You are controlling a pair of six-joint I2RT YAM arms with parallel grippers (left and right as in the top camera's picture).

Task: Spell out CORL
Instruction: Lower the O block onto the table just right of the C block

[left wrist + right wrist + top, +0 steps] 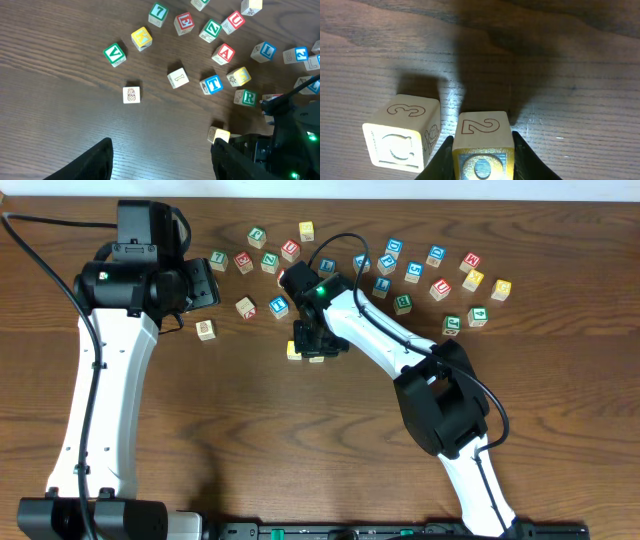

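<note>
O cube (pixel 482 129) pinched in right hand (pixel 482 161), w/ C cube (pixel 402 137) just beside.

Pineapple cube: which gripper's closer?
Right. The left gripper hovers high above the table, jaws open, not touching. The right gripper is nearer the pineapple cube, jaws shut on a yellow O cube.

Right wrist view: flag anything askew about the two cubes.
The C cube looks slightly turned and offset against the O cube, which the right gripper clamps squarely. A narrow gap separates them, so the pair is neither flush nor aligned. Nothing looks damaged.
</note>
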